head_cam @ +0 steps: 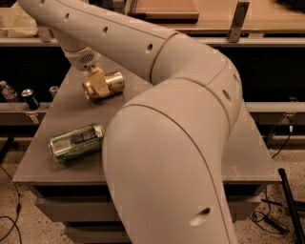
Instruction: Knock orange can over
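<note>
The orange can [108, 85] is golden-orange metal and lies on its side at the far left of the grey table [57, 116]. My gripper [97, 82] hangs from the wrist at the top left, right over and against the can's middle, covering part of it. My large cream arm fills the middle and right of the view and hides much of the table.
A green can [76, 142] lies on its side near the table's front left edge. Beyond the table's left edge, lower down, stand a dark blue can [30, 98] and a small bottle [7, 90]. A wooden shelf [267, 14] runs along the back.
</note>
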### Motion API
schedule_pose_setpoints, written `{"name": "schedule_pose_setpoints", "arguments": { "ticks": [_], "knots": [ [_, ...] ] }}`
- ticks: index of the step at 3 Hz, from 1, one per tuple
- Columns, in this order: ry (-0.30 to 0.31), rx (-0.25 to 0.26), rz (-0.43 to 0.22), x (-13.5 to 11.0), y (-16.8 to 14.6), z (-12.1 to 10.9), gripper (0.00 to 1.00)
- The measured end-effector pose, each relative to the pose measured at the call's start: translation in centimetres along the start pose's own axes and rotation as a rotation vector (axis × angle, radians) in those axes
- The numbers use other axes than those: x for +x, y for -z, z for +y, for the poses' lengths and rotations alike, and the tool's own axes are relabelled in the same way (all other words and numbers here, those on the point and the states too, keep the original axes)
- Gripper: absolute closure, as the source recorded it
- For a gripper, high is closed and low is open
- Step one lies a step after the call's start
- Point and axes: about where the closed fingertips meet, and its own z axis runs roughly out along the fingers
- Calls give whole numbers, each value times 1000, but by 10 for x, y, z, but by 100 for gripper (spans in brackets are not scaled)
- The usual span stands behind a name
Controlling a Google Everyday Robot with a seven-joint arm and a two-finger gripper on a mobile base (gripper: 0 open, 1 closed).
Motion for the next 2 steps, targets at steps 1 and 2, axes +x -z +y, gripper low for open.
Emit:
{"name": "schedule_pose_setpoints", "arguments": {
  "ticks": [1, 2],
  "knots": [
    [-1, -7, -1, -1, -2, -1, 12],
    [-3, -13, -5, -1, -4, -2, 0]
  ]
}}
